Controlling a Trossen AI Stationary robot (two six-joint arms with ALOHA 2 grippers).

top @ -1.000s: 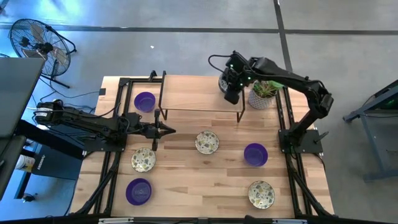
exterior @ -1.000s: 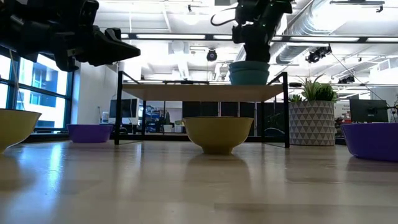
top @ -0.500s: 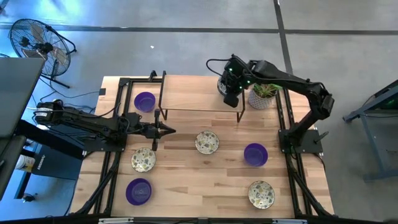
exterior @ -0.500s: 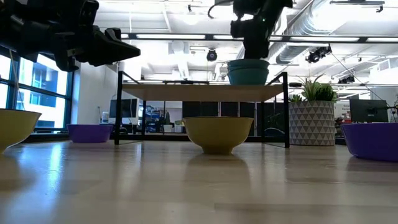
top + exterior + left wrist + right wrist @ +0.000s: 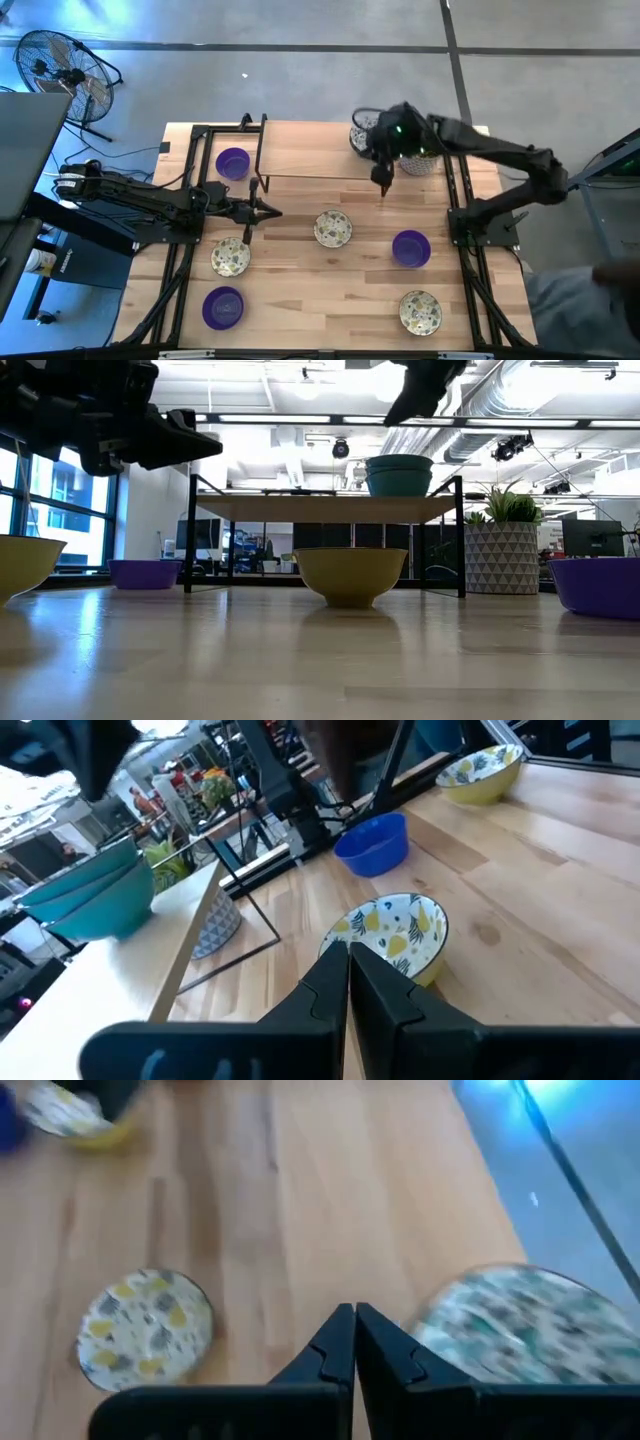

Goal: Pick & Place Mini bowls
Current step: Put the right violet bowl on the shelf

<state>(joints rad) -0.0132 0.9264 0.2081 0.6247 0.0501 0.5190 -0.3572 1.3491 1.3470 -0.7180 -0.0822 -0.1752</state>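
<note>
Right gripper (image 5: 385, 186) is pinched shut and empty, hanging over the front right edge of the shelf (image 5: 315, 150). The teal-patterned bowl stack (image 5: 400, 473) sits at the shelf's back right corner, just beside the plant pot (image 5: 420, 155).

Risk: the closed fingers could clip the shelf's frame on a descent, or nudge the stack.

Left gripper (image 5: 262, 210) is also closed and holds nothing, near the shelf's front left corner.

Six mini bowls remain on the wooden table (image 5: 320, 300): three glossy purple ones (image 5: 411, 247), and three cream ones with speckled patterns (image 5: 333, 228). All are round, shallow and smooth-rimmed, so a rim pinch may slip.
</note>
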